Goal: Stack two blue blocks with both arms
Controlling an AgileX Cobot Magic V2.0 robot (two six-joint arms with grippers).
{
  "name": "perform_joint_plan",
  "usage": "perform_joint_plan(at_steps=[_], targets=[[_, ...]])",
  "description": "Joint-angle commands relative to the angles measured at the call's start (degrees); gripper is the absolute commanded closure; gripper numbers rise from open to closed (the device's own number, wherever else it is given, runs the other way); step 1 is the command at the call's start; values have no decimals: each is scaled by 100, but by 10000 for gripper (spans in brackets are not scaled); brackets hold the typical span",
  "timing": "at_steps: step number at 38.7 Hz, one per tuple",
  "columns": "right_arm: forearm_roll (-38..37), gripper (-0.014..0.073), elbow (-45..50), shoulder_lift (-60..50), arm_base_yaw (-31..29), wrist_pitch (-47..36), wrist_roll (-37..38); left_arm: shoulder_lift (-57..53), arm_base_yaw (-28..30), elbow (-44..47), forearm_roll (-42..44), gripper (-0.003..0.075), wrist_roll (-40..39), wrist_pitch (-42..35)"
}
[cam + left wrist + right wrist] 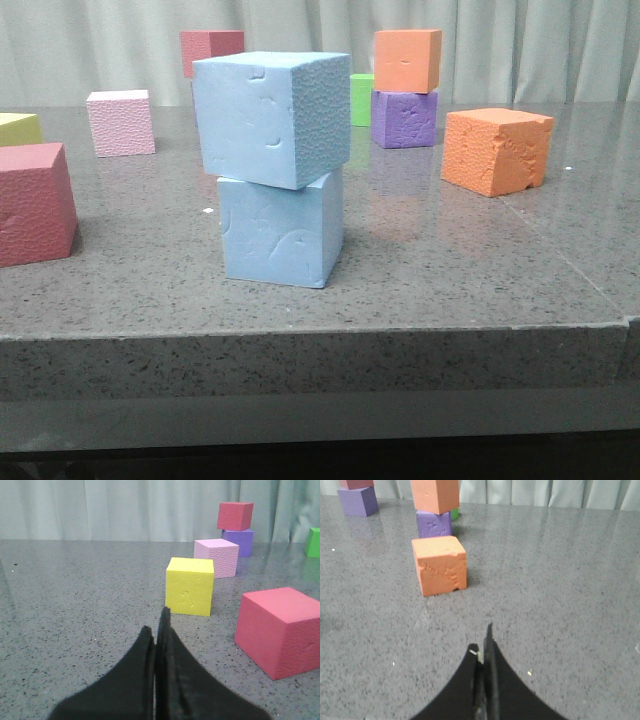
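Grey speckled stone table (470,290) across the whole lower frame, pale curtain (540,50) behind. At the left edge, large red cube (30,205), with a sliver of yellow cube (15,128) just above it. Pink cube (120,122) at upper left, darker red cube (208,48) farther back. Right of centre, chipped orange cube (497,150) alone on the tabletop. Behind it, second orange cube (407,60) resting on a purple cube (404,118), green cube (361,98) just beside that pair, partly hidden.
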Motion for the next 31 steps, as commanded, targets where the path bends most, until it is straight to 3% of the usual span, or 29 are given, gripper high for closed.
perform_joint_plan(at_steps=[1,13,31], targets=[[-82,661,196,-376,-147,-540,44,-110,-41,5,-37,741,-60,-434],[-33,661,969,-1594,-377,-257,44,-110,-41,5,-37,741,-60,-434],[-33,661,967,-1567,-377,-270,44,-95,-41,5,-37,741,-60,-443]])
